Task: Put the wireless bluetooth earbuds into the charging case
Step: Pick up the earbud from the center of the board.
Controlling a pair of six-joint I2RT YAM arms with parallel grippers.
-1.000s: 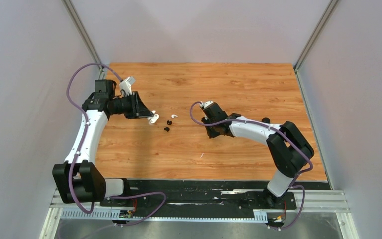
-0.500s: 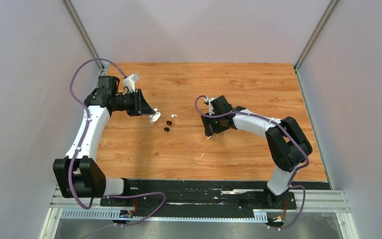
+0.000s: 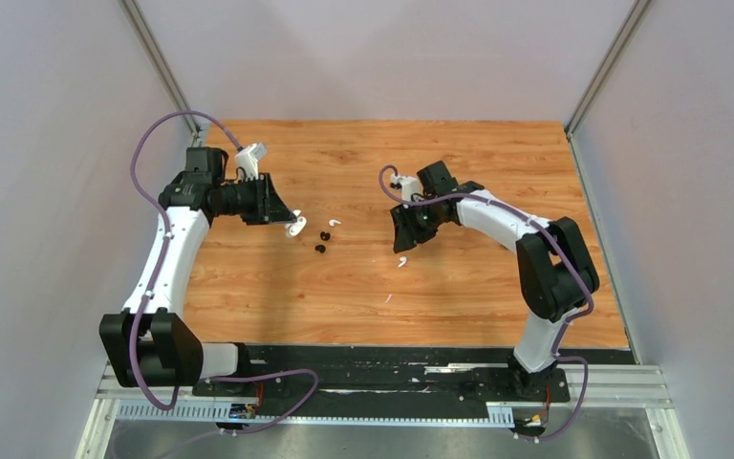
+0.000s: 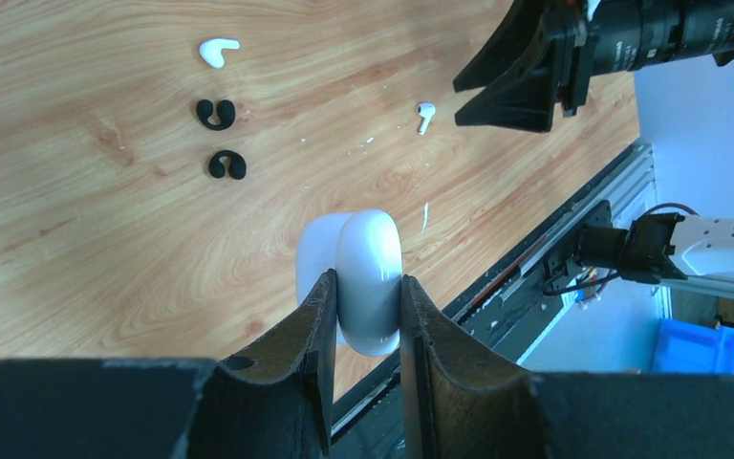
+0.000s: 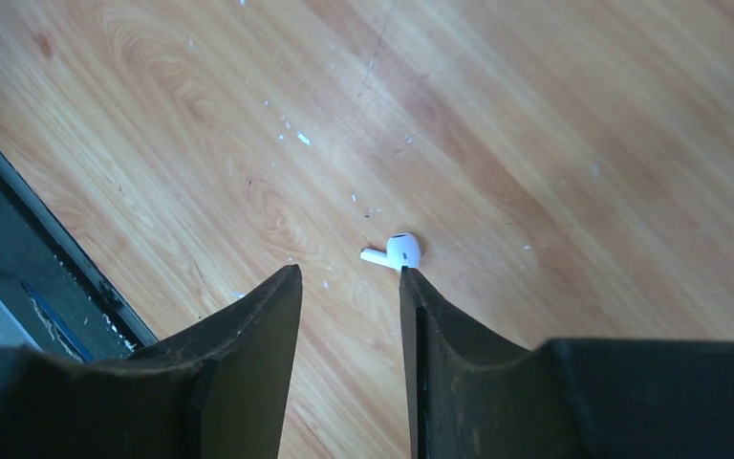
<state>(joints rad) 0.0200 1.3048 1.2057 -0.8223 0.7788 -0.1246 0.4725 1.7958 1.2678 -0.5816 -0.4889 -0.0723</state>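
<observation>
My left gripper (image 3: 287, 219) is shut on the white charging case (image 3: 296, 228) and holds it above the table at the left. In the left wrist view the case (image 4: 368, 273) sits between both fingers, and its lid looks ajar. One white earbud (image 3: 402, 260) lies on the table just in front of my right gripper (image 3: 409, 232). In the right wrist view this earbud (image 5: 398, 252) lies just beyond the tip of the right finger (image 5: 411, 296), outside the gap. The right gripper (image 5: 349, 277) is open and empty. A second small white earbud-like piece (image 3: 334, 222) lies near the case; it also shows in the left wrist view (image 4: 218, 50).
Two small black C-shaped pieces (image 3: 325, 235) (image 3: 320, 249) lie between the case and the right gripper. The wooden table (image 3: 497, 163) ends at a black rail (image 3: 382, 359) at the near edge. Grey walls stand on both sides.
My right gripper has swung away toward the far side, and the earbud now lies uncovered on the table in front of it. The left arm has barely moved with the case.
</observation>
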